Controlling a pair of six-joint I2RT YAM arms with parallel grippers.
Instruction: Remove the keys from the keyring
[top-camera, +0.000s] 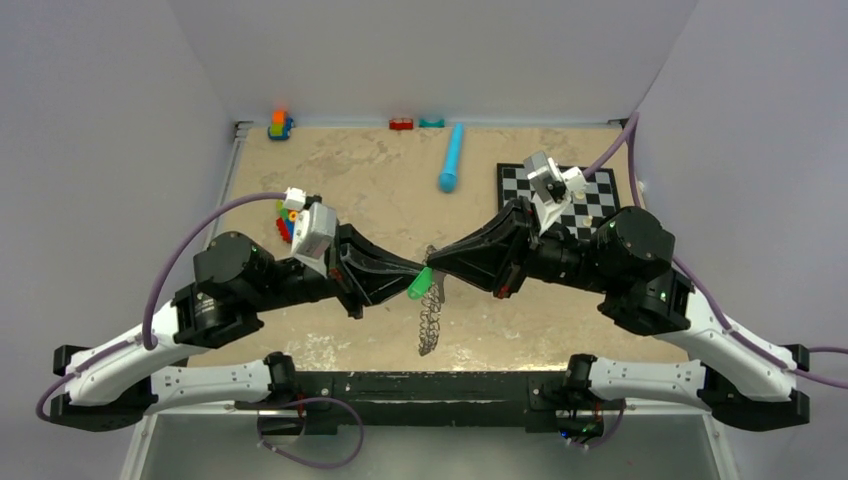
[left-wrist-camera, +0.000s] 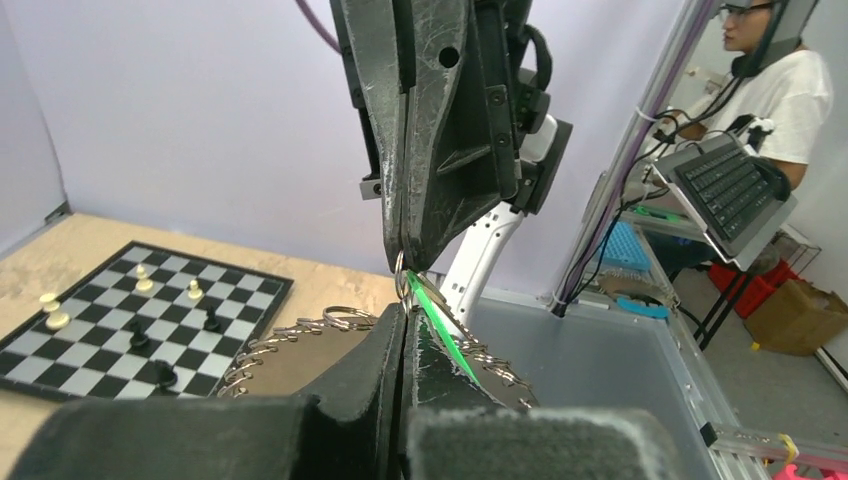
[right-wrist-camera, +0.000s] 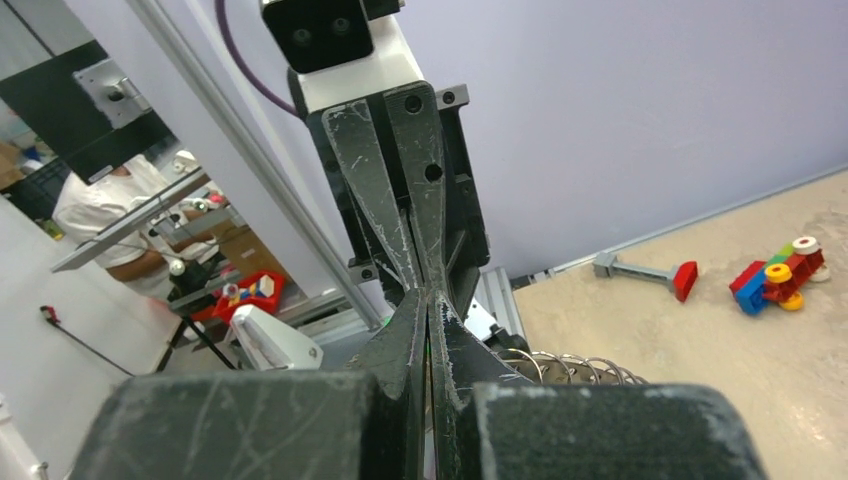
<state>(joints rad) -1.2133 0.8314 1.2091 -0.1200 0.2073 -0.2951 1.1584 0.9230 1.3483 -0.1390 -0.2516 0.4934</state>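
Observation:
The keyring (top-camera: 430, 322) hangs edge-on off the table between the two arms, rimmed with small silver rings (left-wrist-camera: 300, 335). My left gripper (top-camera: 412, 270) is shut on the hoop's top rim, and the hoop spreads to both sides of its fingers in the left wrist view (left-wrist-camera: 405, 318). My right gripper (top-camera: 438, 264) meets it tip to tip and is shut at the end of the green-headed key (top-camera: 420, 284), by a small split ring (left-wrist-camera: 402, 280). The green key (left-wrist-camera: 447, 325) slants down beside my left finger. In the right wrist view the right gripper (right-wrist-camera: 428, 300) is shut, with the keyring's small rings behind it.
A chessboard (top-camera: 590, 200) with small pieces lies at the back right under the right arm. A blue cylinder (top-camera: 451, 158) lies at the back centre. Toy bricks (top-camera: 287, 228) sit behind the left wrist, and more (top-camera: 280, 124) along the back wall. A grey bin (left-wrist-camera: 600, 370) sits beyond the table's near edge.

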